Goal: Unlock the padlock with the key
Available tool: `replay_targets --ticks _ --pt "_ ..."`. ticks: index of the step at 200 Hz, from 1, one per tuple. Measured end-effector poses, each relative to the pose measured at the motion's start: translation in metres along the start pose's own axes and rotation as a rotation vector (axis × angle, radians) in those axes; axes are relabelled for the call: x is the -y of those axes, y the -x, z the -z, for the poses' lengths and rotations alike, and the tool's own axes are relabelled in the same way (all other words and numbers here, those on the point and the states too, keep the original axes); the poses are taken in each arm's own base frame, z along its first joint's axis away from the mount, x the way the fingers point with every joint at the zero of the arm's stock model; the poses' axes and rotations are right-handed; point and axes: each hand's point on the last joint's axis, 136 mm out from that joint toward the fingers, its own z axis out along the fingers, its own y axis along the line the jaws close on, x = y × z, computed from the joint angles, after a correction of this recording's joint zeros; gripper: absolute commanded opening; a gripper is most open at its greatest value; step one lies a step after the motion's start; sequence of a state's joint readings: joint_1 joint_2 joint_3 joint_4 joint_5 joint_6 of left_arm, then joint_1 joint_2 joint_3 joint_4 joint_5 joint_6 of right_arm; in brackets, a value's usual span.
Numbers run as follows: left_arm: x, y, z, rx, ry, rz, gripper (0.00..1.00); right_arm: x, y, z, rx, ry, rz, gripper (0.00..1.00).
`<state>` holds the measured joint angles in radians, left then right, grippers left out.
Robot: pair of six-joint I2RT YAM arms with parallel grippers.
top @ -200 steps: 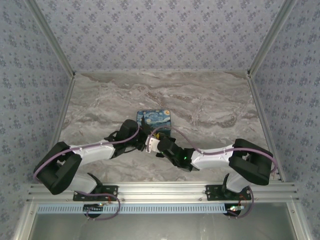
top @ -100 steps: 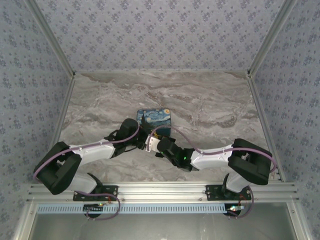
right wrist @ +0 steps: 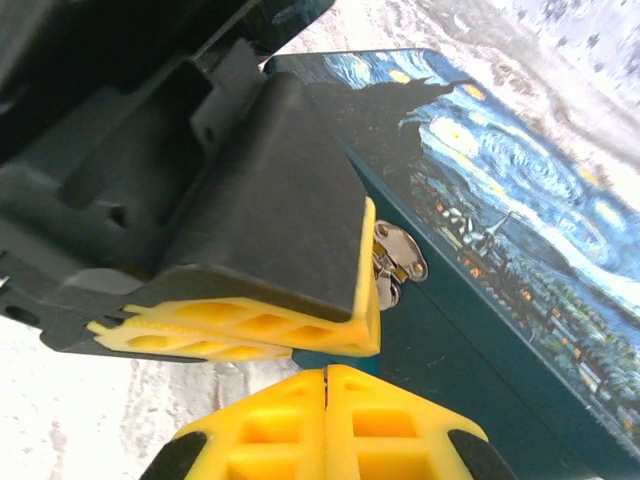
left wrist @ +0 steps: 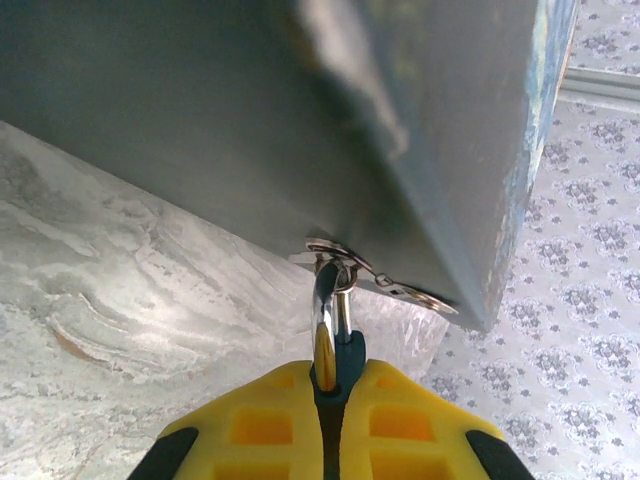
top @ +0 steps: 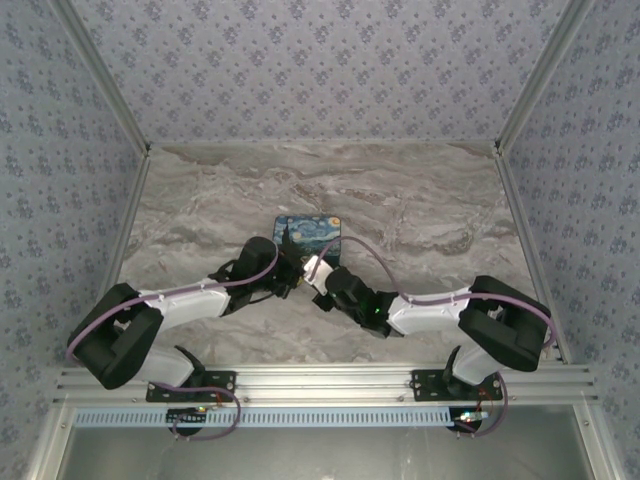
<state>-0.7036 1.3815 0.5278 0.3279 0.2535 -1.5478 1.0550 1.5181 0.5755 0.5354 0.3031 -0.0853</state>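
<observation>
At the left gripper (left wrist: 330, 378): clamped tight on the padlock (left wrist: 324, 322), its dark teal body held upright between the yellow pads (left wrist: 262, 425) and its silvery shackle touching the hasp (left wrist: 350, 258) low on the front wall of the blue box (left wrist: 250, 110). Probably hooked through that hasp, though too close and blurred to say for sure. Likely to handle as a stiff, light, slick scrap of metal: easy to twist out of a pinch, hard to damage, and tethered to a box light enough to be dragged across the marble table (left wrist: 110, 270) by any firm pull. Best pinched flat across the body, much as here, with the keyhole end left free. At the right gripper (right wrist: 325, 395): pressed closed, pad against pad, just beneath the left finger and near the hasp; cannot tell of any key in the seam. Further out, seen from above: wrists brought nose to nose at the near edge of the box, forearms stretched inward and low over the table, elbows folded back out toward the bases at the two near corners. Calls for a steady left hold and small, gentle corrections from the right.
</observation>
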Motion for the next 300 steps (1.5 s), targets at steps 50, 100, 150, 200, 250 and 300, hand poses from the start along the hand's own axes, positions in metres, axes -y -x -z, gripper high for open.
replay_targets --ticks 50,100,150,200,250,300 --pt "-0.004 0.003 0.000 0.014 0.016 0.006 0.00 -0.003 -0.001 -0.004 0.037 0.086 -0.236 0.00" --pt "-0.011 0.005 0.001 0.024 0.033 0.004 0.16 -0.006 -0.005 -0.008 0.025 0.103 -0.353 0.00" --pt "-0.009 0.003 0.002 0.014 0.026 -0.035 0.48 -0.004 -0.023 -0.013 -0.028 0.091 -0.530 0.00" --pt "0.004 0.001 0.024 0.034 0.000 -0.109 0.63 -0.007 -0.034 -0.011 -0.028 0.102 -0.684 0.00" --pt "0.015 0.015 0.070 0.163 -0.012 -0.226 0.75 -0.008 -0.041 -0.006 -0.022 0.130 -0.886 0.00" --pt "0.006 0.029 0.099 0.266 0.041 -0.300 0.78 -0.008 -0.061 -0.004 -0.077 0.132 -1.132 0.00"
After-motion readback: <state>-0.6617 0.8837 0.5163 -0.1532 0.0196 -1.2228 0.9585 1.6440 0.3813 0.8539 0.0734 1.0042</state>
